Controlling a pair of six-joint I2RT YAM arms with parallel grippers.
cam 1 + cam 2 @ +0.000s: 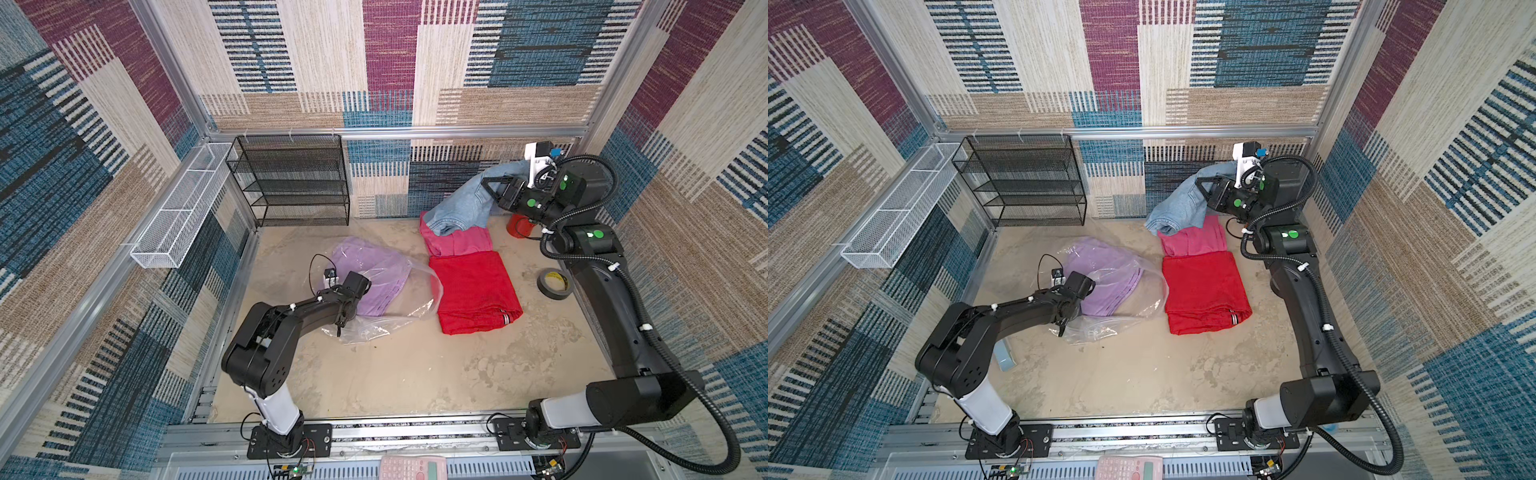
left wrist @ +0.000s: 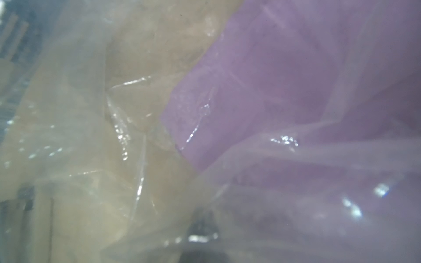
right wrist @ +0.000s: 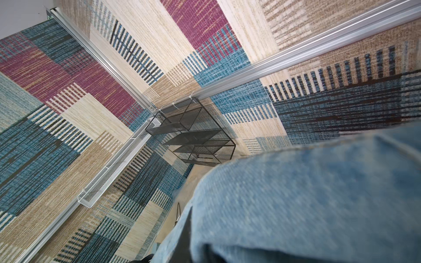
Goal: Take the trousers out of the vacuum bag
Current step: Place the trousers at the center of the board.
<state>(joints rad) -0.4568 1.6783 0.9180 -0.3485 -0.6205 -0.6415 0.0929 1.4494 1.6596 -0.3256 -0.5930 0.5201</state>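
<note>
Hanging from right end effector (image 1: pixel 486 183) — denim trousers (image 1: pixel 461 208).

Vacuum bag (image 2: pixel 141 159) film is blurring the left wrist view. Denim trousers (image 3: pixel 296 193) are covering the right gripper (image 1: pixel 485 183) in its wrist view. The frame edge is cutting off a pink calculator (image 1: pixel 411 469); the right arm (image 1: pixel 615 316) is half-hiding a red can (image 1: pixel 517 226).

A robotics lab test cell: an aluminium-profile frame (image 1: pixel 399 134) boxes in the tabletop (image 1: pixel 395 374), with carpet-tile walls (image 1: pixel 324 50). The left arm (image 1: pixel 266 332) and right arm (image 1: pixel 615 316) are bolted to a slotted rail (image 1: pixel 415 432) along its front edge, beside a bare circuit board (image 1: pixel 293 470).
</note>
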